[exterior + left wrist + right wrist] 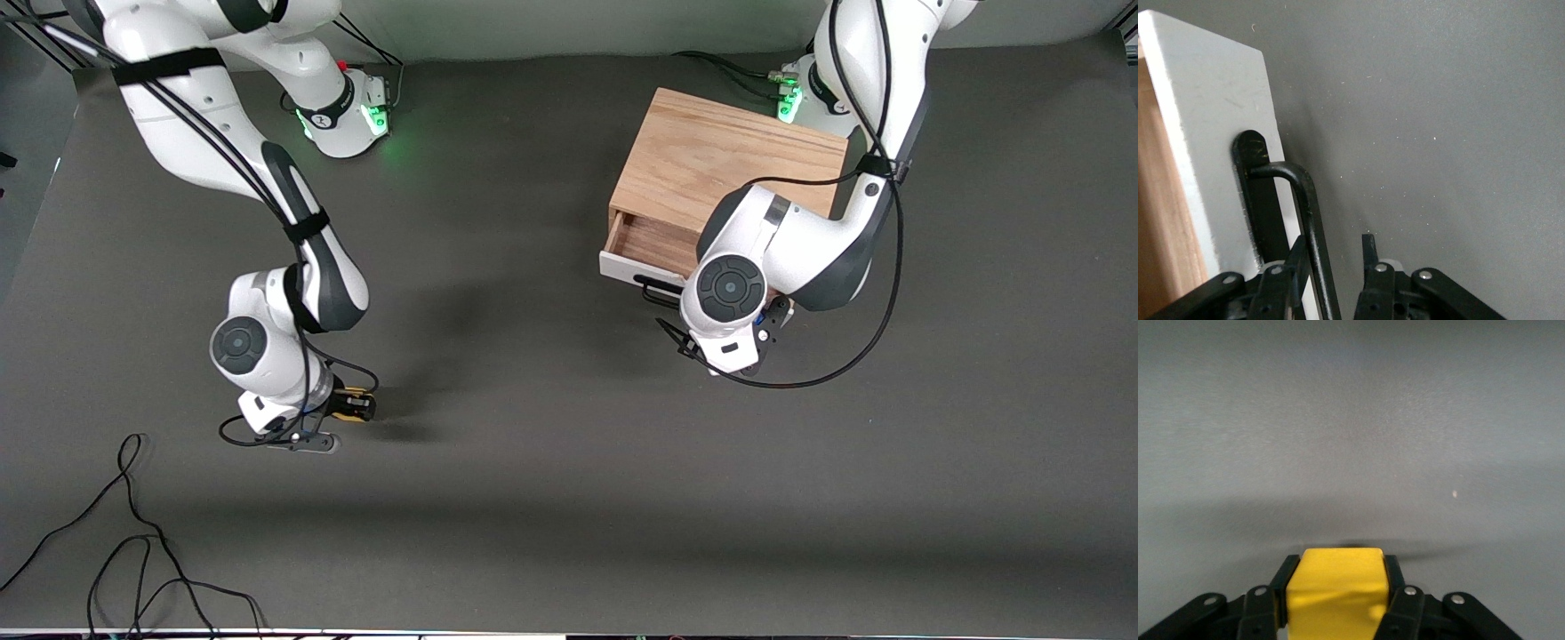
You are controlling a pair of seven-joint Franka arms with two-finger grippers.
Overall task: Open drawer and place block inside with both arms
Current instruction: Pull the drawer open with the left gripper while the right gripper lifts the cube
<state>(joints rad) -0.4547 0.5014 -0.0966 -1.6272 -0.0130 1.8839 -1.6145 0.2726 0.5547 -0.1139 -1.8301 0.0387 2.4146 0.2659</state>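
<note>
Wide shallow drawer (642, 252) with white front panel, in the light oak box (725, 160), sat part open at the left arm's end of the table, light wood interior showing. Left gripper (1333, 257) was at the long black bar handle (1305, 220); the bar ran between the fingers (1295, 263) with a gap on the outer side, so loosely straddled, not clamped.

Right gripper (1335, 577), low over the dark grey table (533, 498), roughly nine o'clock from the drawer and well apart from it, was closed on the small bright yellow cube (1336, 587), fingers pressing two opposite faces.

The cube looked rigid and light (likely smooth, so it might slip under a weak pinch); the flat-face hold at mid-height seemed right. The drawer seemed stiff and low-friction; best pulled at the bar's middle to avoid racking. The opening looked narrow yet for a drop-in, my guess.
</note>
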